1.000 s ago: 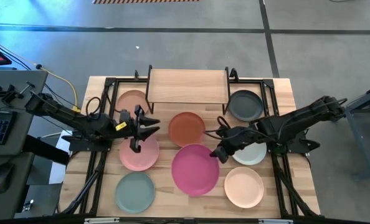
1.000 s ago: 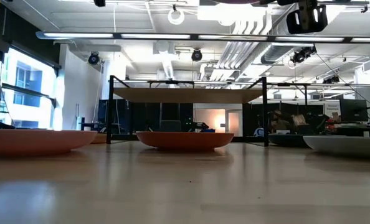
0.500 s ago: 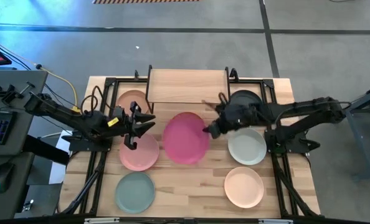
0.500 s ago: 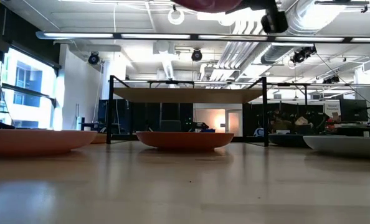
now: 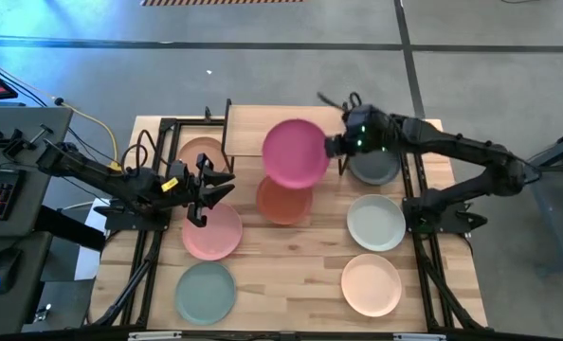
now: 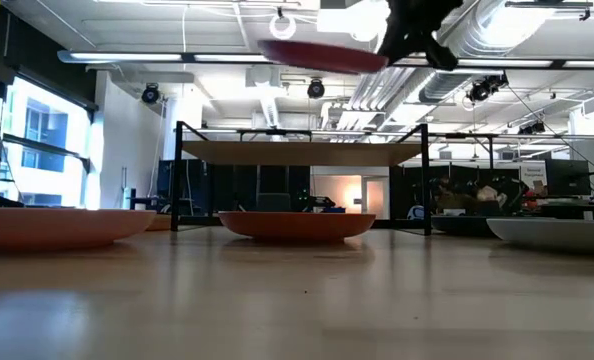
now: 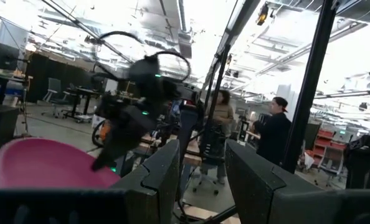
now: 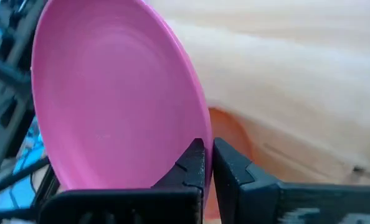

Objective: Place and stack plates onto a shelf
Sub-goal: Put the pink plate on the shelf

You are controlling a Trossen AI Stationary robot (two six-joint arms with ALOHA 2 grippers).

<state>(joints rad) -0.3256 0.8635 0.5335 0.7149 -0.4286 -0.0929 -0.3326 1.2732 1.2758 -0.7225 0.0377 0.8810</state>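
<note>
Right gripper [image 5: 336, 147] clenched on round matte magenta plate [image 5: 296, 152] rim, carried level above light-wood shelf [image 5: 253, 128] for placing. Left gripper [image 5: 212, 189] released, waiting.

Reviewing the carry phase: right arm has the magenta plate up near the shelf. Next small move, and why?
Probably carry it further over the shelf top, then lower. The right claw grips the magenta plate by its rim, held well above the shelf, partly over its front edge and the terracotta plate. The shelf top looks bare.
</note>
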